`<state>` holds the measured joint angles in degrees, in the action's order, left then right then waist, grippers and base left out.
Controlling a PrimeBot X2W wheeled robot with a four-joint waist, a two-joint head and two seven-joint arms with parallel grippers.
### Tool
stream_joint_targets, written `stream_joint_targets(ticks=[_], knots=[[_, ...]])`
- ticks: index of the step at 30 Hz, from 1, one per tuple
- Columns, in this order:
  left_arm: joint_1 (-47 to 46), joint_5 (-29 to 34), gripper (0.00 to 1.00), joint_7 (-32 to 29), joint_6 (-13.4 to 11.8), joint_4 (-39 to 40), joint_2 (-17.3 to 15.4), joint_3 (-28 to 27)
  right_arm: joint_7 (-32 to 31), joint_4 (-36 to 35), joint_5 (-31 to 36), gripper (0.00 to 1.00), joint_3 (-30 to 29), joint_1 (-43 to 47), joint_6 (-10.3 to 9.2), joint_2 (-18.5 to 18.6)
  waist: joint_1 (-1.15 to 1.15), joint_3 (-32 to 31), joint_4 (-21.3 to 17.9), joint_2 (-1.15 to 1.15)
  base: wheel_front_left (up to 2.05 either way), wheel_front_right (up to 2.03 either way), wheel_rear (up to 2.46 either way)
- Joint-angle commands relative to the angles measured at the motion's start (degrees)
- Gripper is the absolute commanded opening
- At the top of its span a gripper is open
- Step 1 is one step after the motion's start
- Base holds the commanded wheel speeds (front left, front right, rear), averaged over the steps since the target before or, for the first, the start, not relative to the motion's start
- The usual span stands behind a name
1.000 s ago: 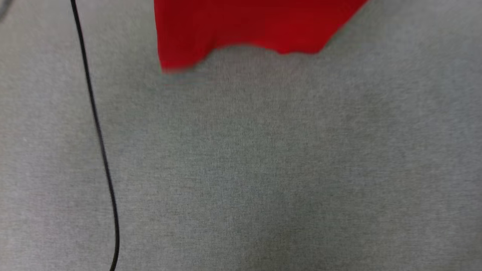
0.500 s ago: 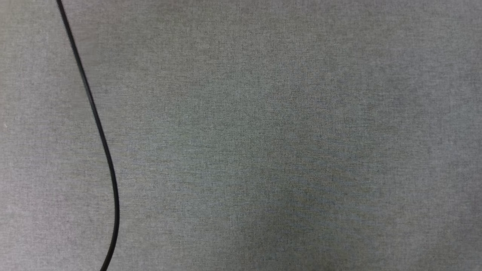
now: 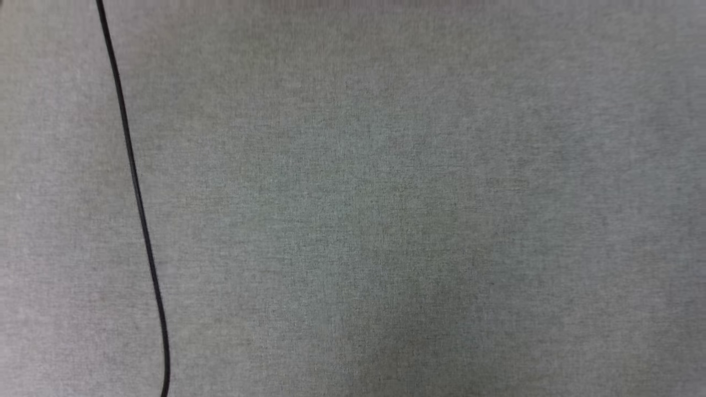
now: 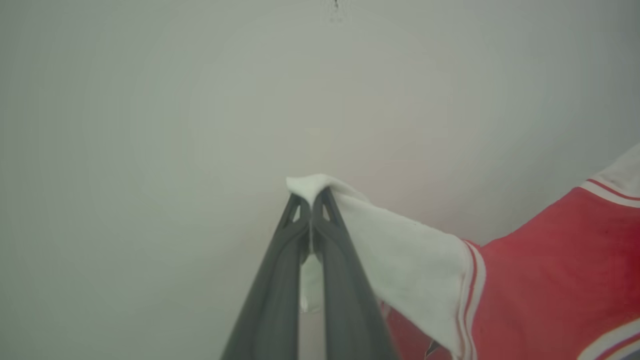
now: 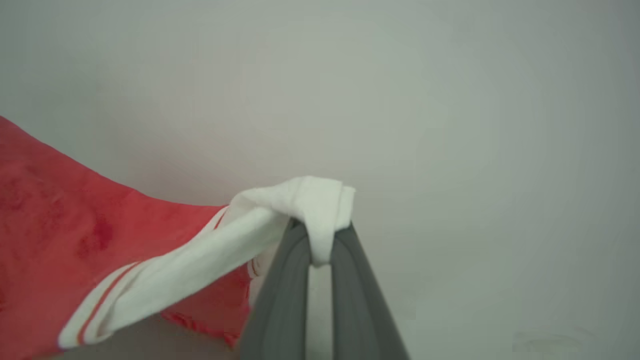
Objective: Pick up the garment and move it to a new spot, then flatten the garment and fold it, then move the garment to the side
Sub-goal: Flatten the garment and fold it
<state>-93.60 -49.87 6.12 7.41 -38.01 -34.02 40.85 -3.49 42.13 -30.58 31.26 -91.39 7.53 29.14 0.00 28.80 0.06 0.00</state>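
The garment is a red shirt with white sleeves and red-white striped trim, held up in the air between both arms. In the left wrist view my left gripper is shut on the edge of one white sleeve, and the red body hangs away to the right. In the right wrist view my right gripper is shut on the bunched other white sleeve, with the red body stretching off to the left. The lettering and number are hidden.
The head view looks down on a grey fabric surface. A thin black cable runs from top to bottom along its left side. Behind the garment in both wrist views is a plain pale wall.
One second ago the garment's red lower edge hung in the top of the head view; it has since gone out of that view upward. The cable's position shifted slightly as the view moved.
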Motion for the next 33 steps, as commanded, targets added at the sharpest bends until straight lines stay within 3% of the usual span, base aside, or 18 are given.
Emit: stream_joint_targets(ticks=[1, 7, 14, 25, 33], knots=[[2.1, -0.5, 0.0, 0.6, 0.0, -0.1, -0.8, 0.6, 0.5, 0.6, -0.9, 0.0, 1.1, 2.1, -0.07, -0.4, 0.0, -1.5, -0.4, 0.0, 0.0, 0.0, 0.0], [13.5, -4.1, 0.0, 3.3, 0.0, 0.4, -2.7, 2.7, 4.1, 1.1, -6.3, 0.0, 6.6, 12.0, -0.08, -1.3, 0.0, -7.0, -1.1, 0.0, 0.0, 0.0, 0.0], [30.7, -7.6, 0.0, 6.2, -1.2, 3.5, -4.4, 4.1, 7.2, -1.8, -12.3, 0.0, 12.1, 27.0, -0.08, 1.0, 0.0, -14.4, -1.2, 0.0, 0.0, 0.0, 0.0], [59.1, -13.7, 0.0, 7.9, -9.3, 16.2, -10.8, 4.9, 9.2, -7.6, -18.8, 0.0, 16.3, 50.2, -0.08, 6.2, 0.0, -24.4, -2.2, 0.0, 0.0, 0.0, 0.0], [76.2, -17.8, 0.0, 8.5, -15.4, 25.6, -14.9, 5.4, 9.9, -12.4, -21.6, 0.0, 14.9, 65.5, -0.08, 9.6, 0.0, -28.5, -2.4, 0.0, 0.0, 0.0, 0.0]])
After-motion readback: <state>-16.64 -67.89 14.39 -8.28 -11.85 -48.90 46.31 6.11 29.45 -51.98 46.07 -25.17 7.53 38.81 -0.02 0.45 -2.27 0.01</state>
